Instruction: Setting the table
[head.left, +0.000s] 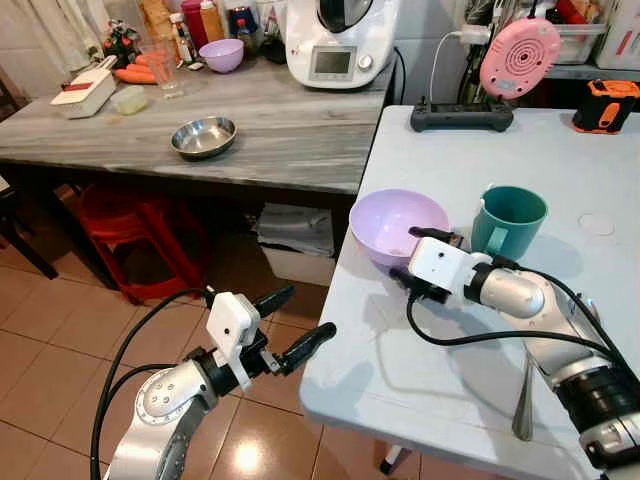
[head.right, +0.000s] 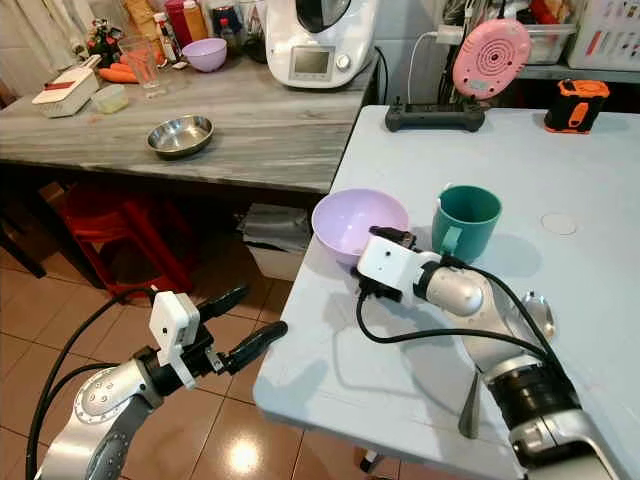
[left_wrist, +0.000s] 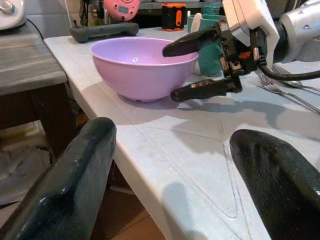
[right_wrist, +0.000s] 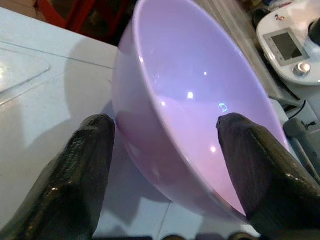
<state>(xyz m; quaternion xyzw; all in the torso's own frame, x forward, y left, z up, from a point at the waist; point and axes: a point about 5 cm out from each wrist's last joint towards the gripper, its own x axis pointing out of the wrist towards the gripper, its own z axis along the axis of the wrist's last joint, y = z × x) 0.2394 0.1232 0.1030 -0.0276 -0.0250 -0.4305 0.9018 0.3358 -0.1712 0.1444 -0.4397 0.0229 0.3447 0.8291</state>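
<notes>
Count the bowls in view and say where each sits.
3: a purple bowl on the white table at the right claw, a steel bowl on the grey counter, a small purple bowl at the counter's back.

Silver arms, white wrist blocks, looping black cables, glossy black fingers (right_wrist: 85, 170)

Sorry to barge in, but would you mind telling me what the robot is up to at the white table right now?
It is setting the table. The right claw is open, one finger inside and one outside the wall of the lavender bowl near the white table's corner, not clamped on it. A teal mug stands beside the bowl, and a fork lies near the table's front edge. The left claw hangs open off the table, above the floor.
</notes>
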